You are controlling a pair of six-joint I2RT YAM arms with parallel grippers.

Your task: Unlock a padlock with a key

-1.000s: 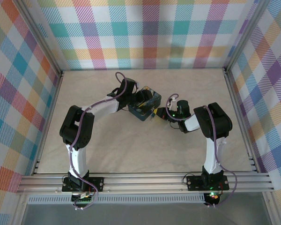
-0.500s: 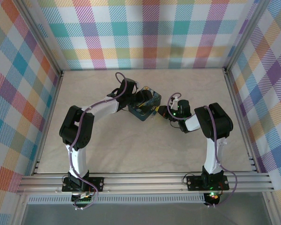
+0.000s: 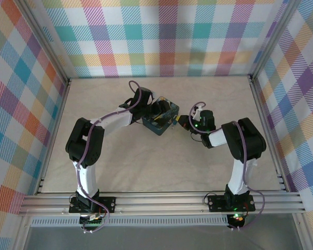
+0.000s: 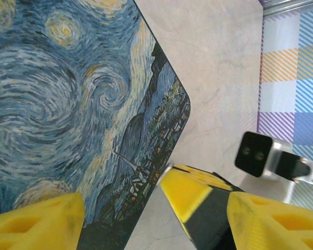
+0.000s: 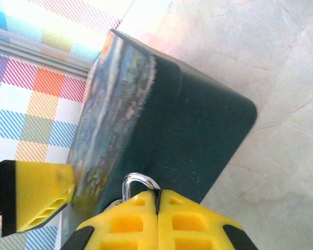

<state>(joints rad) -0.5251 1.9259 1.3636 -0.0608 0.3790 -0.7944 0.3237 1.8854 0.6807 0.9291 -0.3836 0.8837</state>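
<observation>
The padlock's silvery shackle [image 5: 131,180] pokes out just past my right gripper [image 5: 157,194], against the dark side of the starry-night box [image 5: 198,120]. The lock's body and the key are hidden from the wrist cameras. The right gripper's fingers are shut, tips touching. One leg of the shackle runs to their seam; I cannot tell whether it is pinched. From above, the right gripper [image 3: 180,123] sits at the right side of the box [image 3: 160,119]. My left gripper [image 3: 157,110] hangs open over the box [image 4: 68,104]. One left finger [image 4: 36,224] is above the lid, the other beyond its corner.
One yellow-and-black right finger [image 4: 190,195] shows between the left gripper's fingers, with the right wrist camera [image 4: 254,152] behind it. The plaid back wall [image 3: 161,36] and aluminium frame rails [image 3: 266,130] enclose the beige table [image 3: 120,166].
My right gripper has shifted slightly right and back along the box's side, and its elbow has swung outward to the right. The left arm and the box have stayed put.
</observation>
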